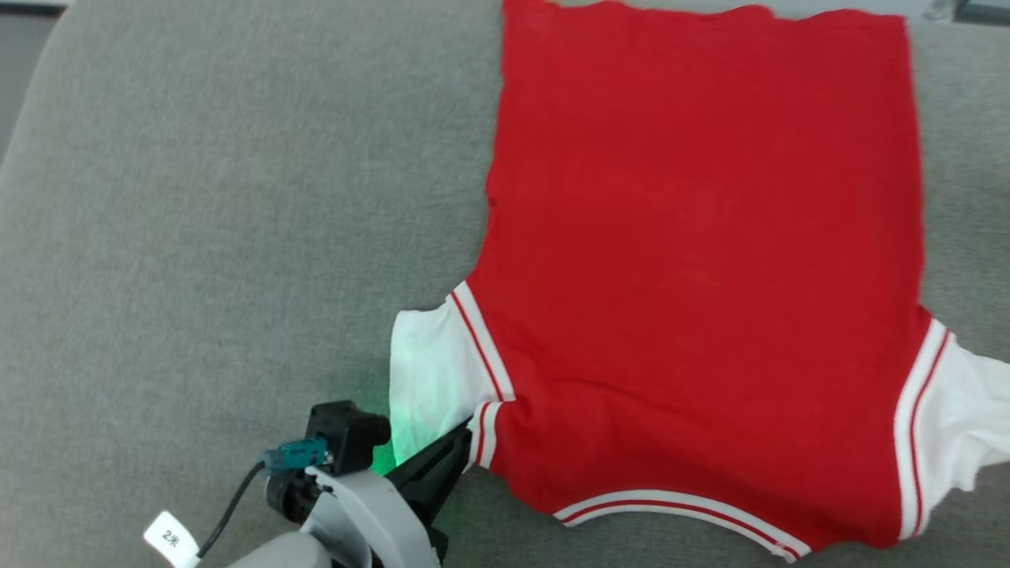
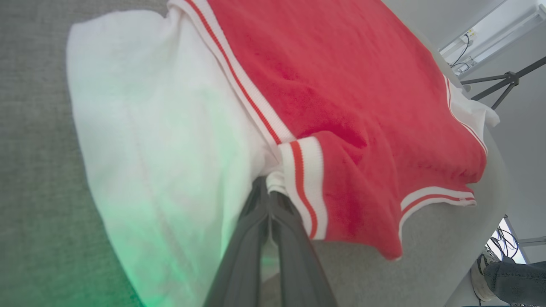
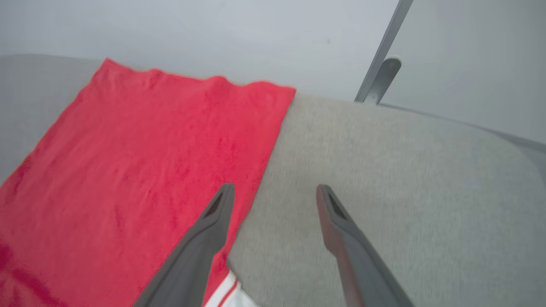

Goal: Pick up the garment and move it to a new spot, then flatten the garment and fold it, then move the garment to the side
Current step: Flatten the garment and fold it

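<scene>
One grip: left pincer [image 2: 269, 192] tight on the garment [image 1: 694, 237]; right pincer [image 3: 276, 188] agape, empty.

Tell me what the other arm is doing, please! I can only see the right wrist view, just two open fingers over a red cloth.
Observer: The left gripper has its fingers shut on the garment, pinching it where a white sleeve meets the striped trim.
Operator: A sleeve? So the red cloth is a shirt?
Observer: Yes. The head view shows it spread out, with the other white sleeve sticking out on the opposite side.
Operator: Is anybody close by?
Observer: The left wrist view catches a person's shoe on the floor, beyond the edge of the grey surface.
</scene>
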Robot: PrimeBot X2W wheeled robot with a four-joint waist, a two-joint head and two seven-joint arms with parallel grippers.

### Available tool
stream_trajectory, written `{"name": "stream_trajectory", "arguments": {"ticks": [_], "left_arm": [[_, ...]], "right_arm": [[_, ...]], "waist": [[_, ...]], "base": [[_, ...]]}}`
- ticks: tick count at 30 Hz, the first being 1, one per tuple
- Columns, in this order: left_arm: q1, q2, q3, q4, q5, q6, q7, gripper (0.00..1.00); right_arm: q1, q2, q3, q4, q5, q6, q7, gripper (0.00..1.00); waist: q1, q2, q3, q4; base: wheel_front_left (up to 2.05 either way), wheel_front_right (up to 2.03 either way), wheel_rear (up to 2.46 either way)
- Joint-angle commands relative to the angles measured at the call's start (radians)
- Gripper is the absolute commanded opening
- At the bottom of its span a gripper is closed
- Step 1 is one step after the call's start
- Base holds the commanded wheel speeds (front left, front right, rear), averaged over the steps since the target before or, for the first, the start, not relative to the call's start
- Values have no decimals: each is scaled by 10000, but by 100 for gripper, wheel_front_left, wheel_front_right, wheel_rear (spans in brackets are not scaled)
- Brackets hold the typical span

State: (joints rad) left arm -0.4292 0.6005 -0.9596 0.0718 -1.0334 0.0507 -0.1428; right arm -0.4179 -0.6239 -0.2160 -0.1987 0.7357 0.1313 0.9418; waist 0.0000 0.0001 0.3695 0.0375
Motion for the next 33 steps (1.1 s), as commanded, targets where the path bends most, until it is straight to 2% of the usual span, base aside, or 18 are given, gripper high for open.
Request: {"name": "stream_trajectory", "arguments": {"ticks": [1, 9, 15, 21, 29, 30, 31, 32, 33], "left_arm": [[-110, -55, -7, -54, 110, -37, -55, 0], [-972, -414, -183, -471, 610, -233, 146, 0], [-1373, -726, -323, -787, 927, -307, 103, 0], [-1292, -742, -420, -895, 1069, -274, -47, 0], [-1255, -463, -384, -917, 1095, -67, 71, 0], [-1267, -459, -390, -924, 1100, -61, 90, 0], [-1284, -463, -399, -932, 1110, -70, 97, 0], [-1305, -479, -413, -946, 1124, -85, 103, 0], [-1322, -502, -429, -953, 1130, -100, 104, 0]], "right_arm": [[-541, 23, 142, 308, -252, -10, -95, 100], [-4780, 32, 1476, 4346, -2574, -10, -320, 100], [-6817, 257, 1604, 7038, -3673, -8, -112, 100], [-7787, 445, 1320, 8838, -4416, -10, -165, 100], [-7858, 678, 1607, 10154, -4757, -1, -92, 100], [-7879, 684, 1638, 10237, -4742, -1, -112, 47], [-7903, 683, 1677, 10311, -4720, -1, -134, 18], [-7925, 670, 1712, 10366, -4688, -1, -166, 0], [-7934, 641, 1733, 10418, -4661, -1, -201, 0]], "waist": [[0, -1, 319, 297], [0, -1, 1694, 1396], [0, -1, 2428, 2125], [0, -1, 2780, 2499], [0, -1, 2845, 2493], [0, -1, 2838, 2480], [0, -1, 2829, 2469], [0, -1, 2818, 2455], [0, -1, 2805, 2442]], "base": [[0, 0, 0], [0, 0, 0], [0, 0, 0], [0, 0, 0], [0, 0, 0], [0, 0, 0], [0, 0, 0], [0, 0, 0], [0, 0, 0]]}}
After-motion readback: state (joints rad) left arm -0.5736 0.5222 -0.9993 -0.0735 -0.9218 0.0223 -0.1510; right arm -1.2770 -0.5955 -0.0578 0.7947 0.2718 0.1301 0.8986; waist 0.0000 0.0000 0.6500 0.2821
